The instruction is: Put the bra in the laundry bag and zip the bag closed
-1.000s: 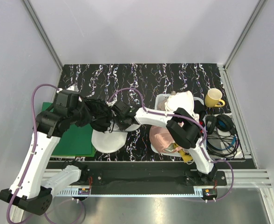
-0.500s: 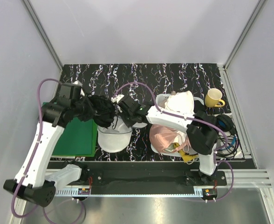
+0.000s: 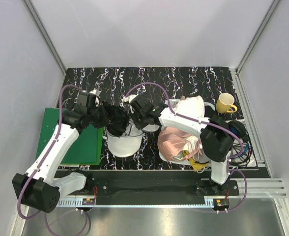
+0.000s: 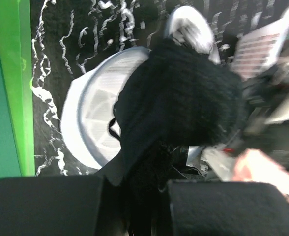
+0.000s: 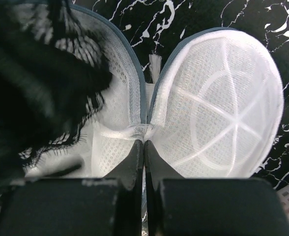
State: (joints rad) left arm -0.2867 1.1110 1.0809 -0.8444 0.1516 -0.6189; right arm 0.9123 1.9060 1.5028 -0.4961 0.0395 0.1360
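The black bra [image 3: 116, 120] hangs bunched from my left gripper [image 3: 101, 116], which is shut on it, over the open mouth of the white mesh laundry bag [image 3: 125, 143]. In the left wrist view the bra [image 4: 184, 93] covers most of the bag [image 4: 88, 118], and my left gripper [image 4: 144, 196] clamps its fabric. My right gripper [image 3: 134, 125] holds the bag up by its rim. The right wrist view shows my right gripper [image 5: 143, 141] pinched on the mesh where the two halves meet. There the ribbed round panel [image 5: 223, 108] lies to the right and the bra [image 5: 31, 98] enters the left half.
A green mat [image 3: 78, 142] lies under the left arm. To the right are a white basket [image 3: 170, 104] with a white cloth [image 3: 191, 105], a shiny pink garment [image 3: 173, 145], a yellow mug [image 3: 225, 103], and black headphones with cables [image 3: 235, 140].
Both arms have moved right, the right one also a little farther from the bases. The bag now hangs open from the right gripper, and the bra has come over its mouth.
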